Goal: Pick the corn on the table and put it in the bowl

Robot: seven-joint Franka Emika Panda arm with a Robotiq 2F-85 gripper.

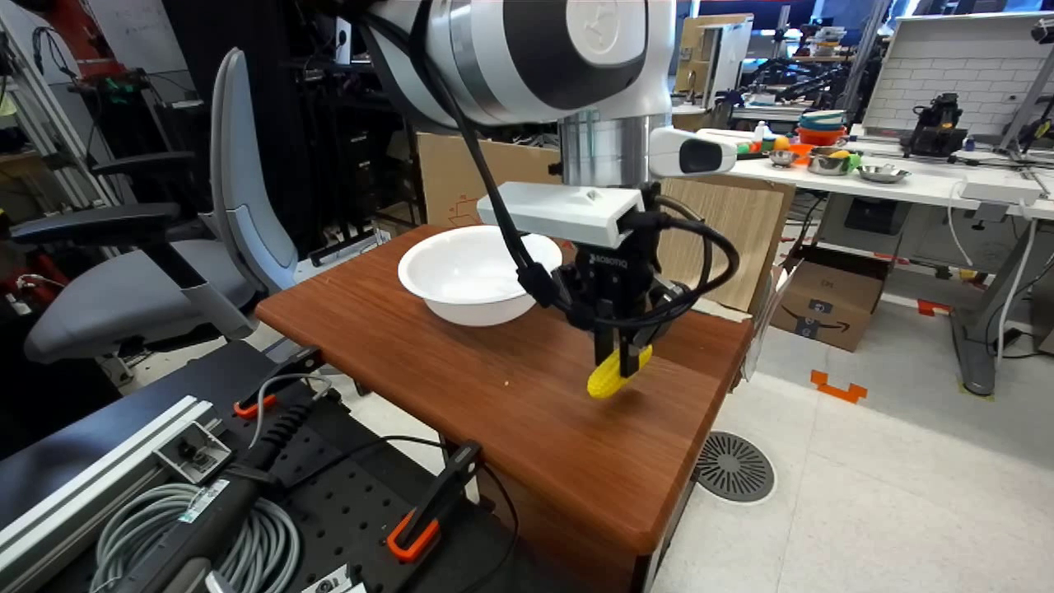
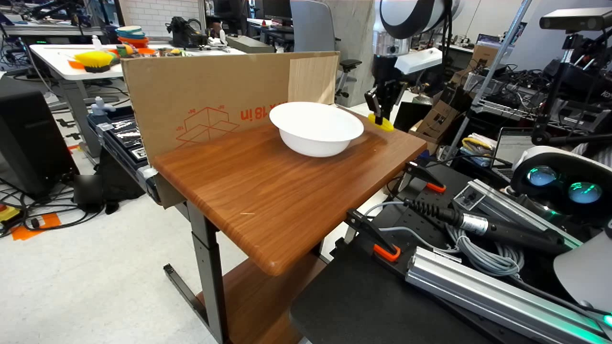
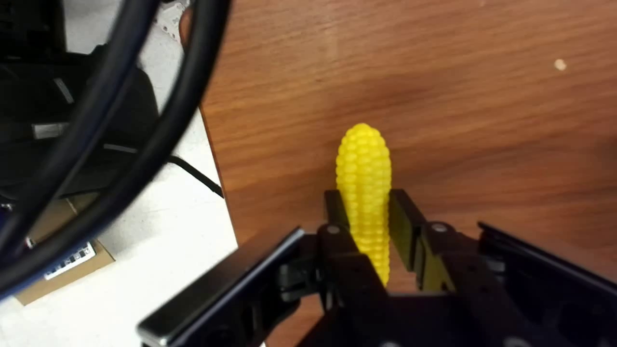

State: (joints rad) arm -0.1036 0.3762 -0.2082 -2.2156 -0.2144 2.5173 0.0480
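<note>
Yellow kernel-patterned corn [image 3: 362,168], plain white bowl [image 2: 315,142], brown wood-grained table [image 2: 272,186], black gripper [image 1: 617,356]

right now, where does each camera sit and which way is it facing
In an exterior view: raised, facing down past a black pegboard across the table; the arm shows, its gripper nearer than the bowl.
In an exterior view: raised, facing down toward a cardboard panel, bowl nearer than gripper; part of the arm shows.
Wrist view: on the wrist, facing down at the corn and table; gripper and black cables show.
Both exterior views share table, bowl, arm, gripper and corn.
</note>
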